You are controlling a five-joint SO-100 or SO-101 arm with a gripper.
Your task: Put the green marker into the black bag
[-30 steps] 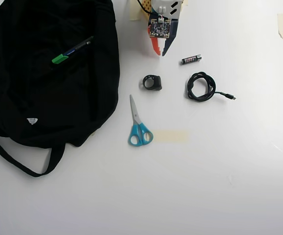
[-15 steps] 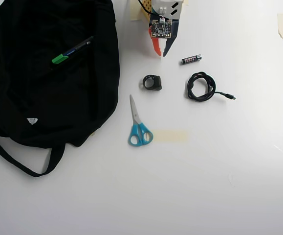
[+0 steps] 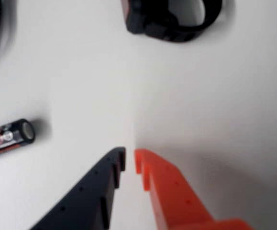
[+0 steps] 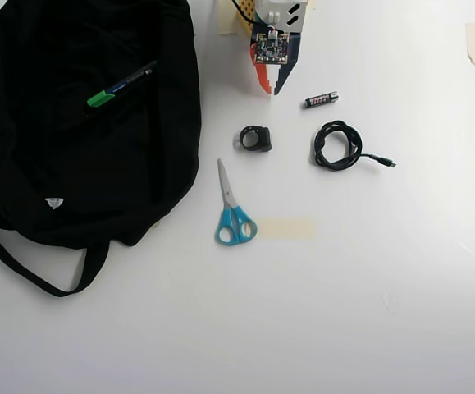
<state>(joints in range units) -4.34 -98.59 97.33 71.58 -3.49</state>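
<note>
In the overhead view the green marker (image 4: 121,84), a black barrel with a bright green cap, lies slantwise on top of the black bag (image 4: 73,164), which fills the left side. The bag's strap loops out at the lower left. My gripper (image 4: 270,90) hangs at the top centre, well right of the bag and apart from the marker. The wrist view shows the gripper (image 3: 130,160) with its dark finger and orange finger nearly touching, nothing between them, over bare white table. Neither marker nor bag appears in the wrist view.
A small black battery (image 4: 321,99) (image 3: 6,136) lies just right of the gripper. Below it sit a black ring-shaped object (image 4: 256,138) (image 3: 171,19), a coiled black cable (image 4: 338,145) and blue-handled scissors (image 4: 233,209). Tape patches (image 4: 288,228) stick to the table.
The arm has hardly moved in the overhead view. The marker, bag and other objects have not moved.
</note>
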